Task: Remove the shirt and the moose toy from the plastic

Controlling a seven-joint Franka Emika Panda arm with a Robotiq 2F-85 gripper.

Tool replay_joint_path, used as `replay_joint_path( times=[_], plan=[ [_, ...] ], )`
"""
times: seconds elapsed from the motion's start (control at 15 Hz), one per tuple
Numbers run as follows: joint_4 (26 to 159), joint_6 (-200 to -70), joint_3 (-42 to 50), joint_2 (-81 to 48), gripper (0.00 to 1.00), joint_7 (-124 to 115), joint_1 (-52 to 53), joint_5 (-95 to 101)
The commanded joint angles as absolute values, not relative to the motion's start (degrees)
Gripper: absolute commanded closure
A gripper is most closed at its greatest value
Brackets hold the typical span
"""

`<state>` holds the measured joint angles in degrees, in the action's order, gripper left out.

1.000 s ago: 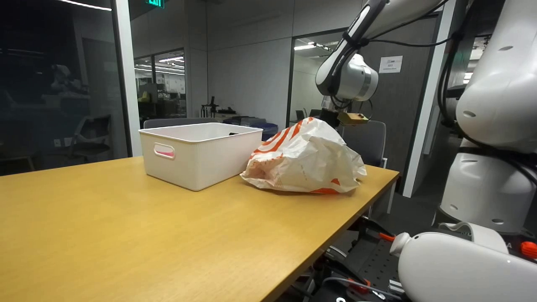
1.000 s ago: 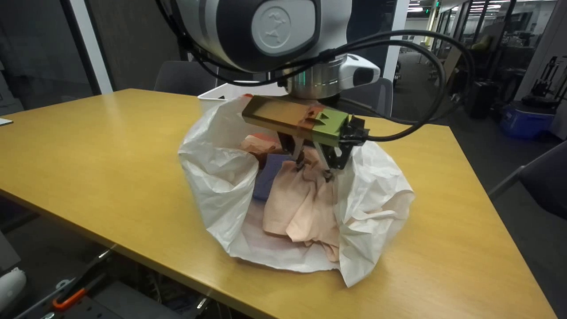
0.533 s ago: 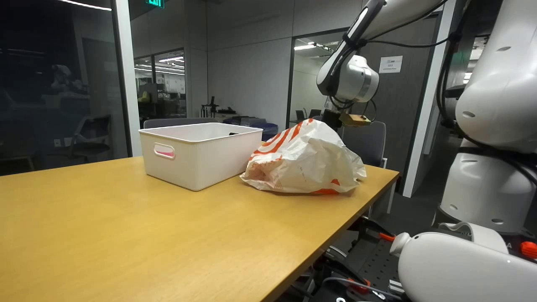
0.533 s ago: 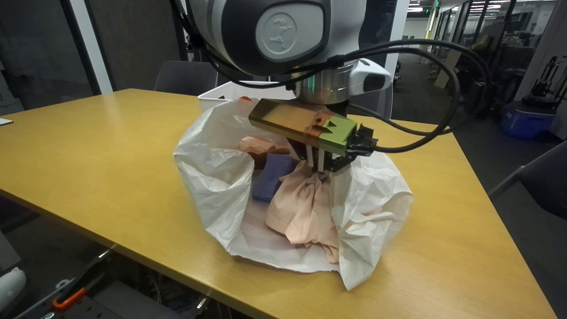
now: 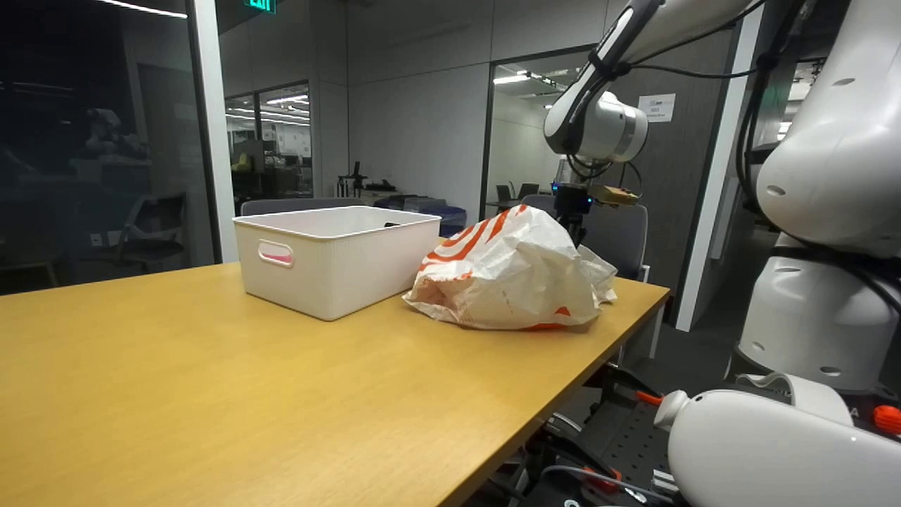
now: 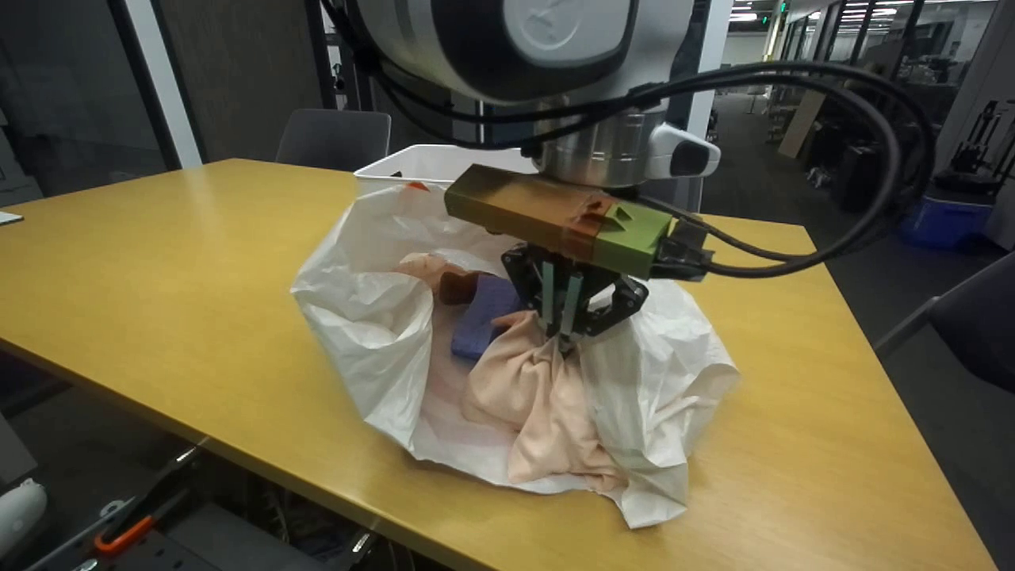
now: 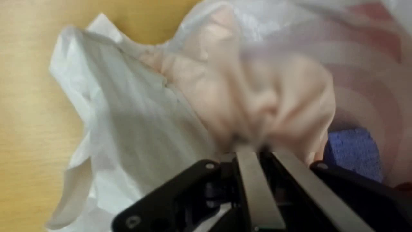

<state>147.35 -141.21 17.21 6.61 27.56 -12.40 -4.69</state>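
The plastic bag (image 5: 507, 274) lies on its side, its mouth (image 6: 365, 333) facing the robot. Inside it, the peach shirt (image 6: 511, 396) is bunched up into folds where my gripper (image 6: 564, 342) pinches it, jaws shut on the cloth. From the wrist view, the shirt (image 7: 276, 87) gathers at the blurred tips of my gripper (image 7: 252, 146), with a white bag flap (image 7: 138, 135) close on the left. A brown thing (image 6: 457, 287) deeper in the bag may be the moose toy; too little of it shows to be sure.
A blue block (image 6: 480, 325) sits in the bag beside the shirt and also shows in the wrist view. Behind the bag stands a white bin (image 5: 373, 264). Bag and bin rest on a yellow table (image 5: 211, 380), whose edge lies near the bag. Chairs (image 6: 333, 135) stand beyond.
My gripper's jaws have come together on the shirt. The gripper has drawn back toward the bag's mouth, pulling the shirt a little with it. The bag has sagged and shifted slightly.
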Motion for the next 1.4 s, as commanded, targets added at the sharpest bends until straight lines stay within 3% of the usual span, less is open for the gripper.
replay_joint_path(
  times=[0.0,0.4,1.0,1.33],
  plan=[
    [145.3,-125.4,17.4,12.5,0.96,26.2,-14.8,2.8],
    [139.4,-99.0,18.0,21.1,0.96,30.4,-14.7,3.7],
    [140.0,-96.8,9.9,48.7,0.95,24.5,-11.0,11.1],
    [136.9,-98.1,3.4,57.2,0.96,20.8,-4.2,12.3]
  ],
)
